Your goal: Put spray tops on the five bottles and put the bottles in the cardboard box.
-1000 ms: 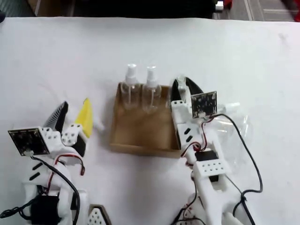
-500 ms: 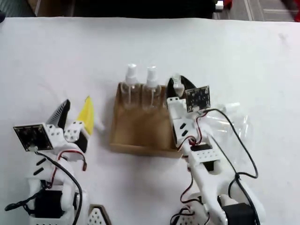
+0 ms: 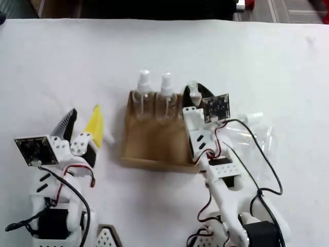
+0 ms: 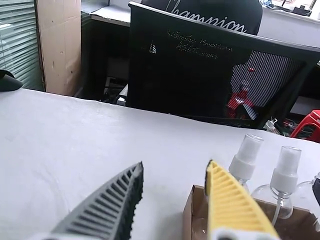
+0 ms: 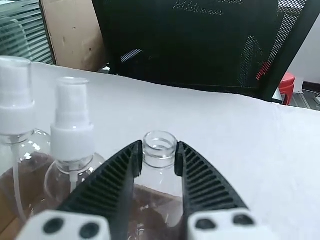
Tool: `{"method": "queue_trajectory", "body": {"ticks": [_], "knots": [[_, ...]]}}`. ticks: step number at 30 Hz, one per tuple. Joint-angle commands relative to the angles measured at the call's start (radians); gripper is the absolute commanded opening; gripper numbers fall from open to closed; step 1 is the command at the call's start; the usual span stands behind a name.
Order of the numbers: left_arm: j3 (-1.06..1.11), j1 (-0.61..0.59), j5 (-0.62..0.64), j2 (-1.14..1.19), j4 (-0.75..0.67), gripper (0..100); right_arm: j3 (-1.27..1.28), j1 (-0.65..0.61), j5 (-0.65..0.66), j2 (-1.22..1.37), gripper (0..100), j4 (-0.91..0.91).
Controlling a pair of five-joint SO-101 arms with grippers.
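Right jaws closed on uncapped bottle (image 5: 159,148) by neck, at cardboard box (image 3: 154,146) corner; left jaws spread, empty

The room was bright, with even light that seemed to fall from overhead. From above, the white bench (image 3: 56,62) was close to washed out, a flat pale glare with little texture. Shadows were soft and short, and a thin grey one lay along the near wall of the cardboard box (image 3: 154,154). The clear bottles (image 3: 154,105) caught small highlights, and the rim of the uncapped bottle (image 5: 160,142) glinted. Behind the bench, the black chair (image 4: 200,65) was dark, and pale light showed at the blinds (image 4: 17,40).
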Motion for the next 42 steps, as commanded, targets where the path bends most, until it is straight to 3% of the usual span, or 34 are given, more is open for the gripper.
{"method": "queue_trajectory", "body": {"ticks": [1,42], "knots": [[-0.005,-0.010,0.012,-0.012,-0.025,19,-0.041,0.001,0.006,-0.004,1.6,-0.016],[-0.005,-0.010,0.012,-0.012,-0.023,19,0.021,-0.022,0.014,-0.035,1.8,-0.016]]}}
